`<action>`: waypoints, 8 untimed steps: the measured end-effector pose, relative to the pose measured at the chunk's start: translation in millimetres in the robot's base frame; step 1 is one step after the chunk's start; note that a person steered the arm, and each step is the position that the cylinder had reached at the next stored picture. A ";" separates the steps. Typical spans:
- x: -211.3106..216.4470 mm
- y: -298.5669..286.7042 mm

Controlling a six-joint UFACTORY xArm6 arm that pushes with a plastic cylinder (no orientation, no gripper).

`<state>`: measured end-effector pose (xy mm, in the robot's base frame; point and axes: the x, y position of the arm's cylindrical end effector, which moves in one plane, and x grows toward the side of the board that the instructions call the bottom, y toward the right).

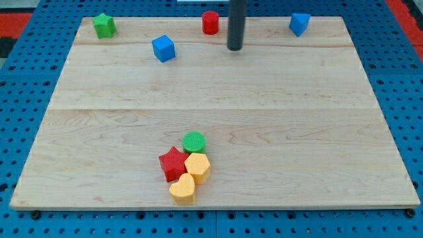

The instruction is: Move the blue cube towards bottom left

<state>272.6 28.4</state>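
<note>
The blue cube (163, 48) sits on the wooden board (264, 119) near the view's top, left of centre. My tip (234, 49) is to the right of the cube, a clear gap away, at about the same height in the view. It touches no block. The rod rises out of the view's top.
A green star-like block (104, 25) is at the top left, a red cylinder (210, 22) just left of the rod, a second blue block (299, 24) at the top right. A green cylinder (194, 141), red star (172, 163) and two yellow blocks (197, 167) (183, 190) cluster at the bottom centre.
</note>
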 end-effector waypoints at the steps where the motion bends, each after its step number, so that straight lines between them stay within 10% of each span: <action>1: -11.3 -35.5; 8: 53.8 -217.4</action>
<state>326.4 -189.1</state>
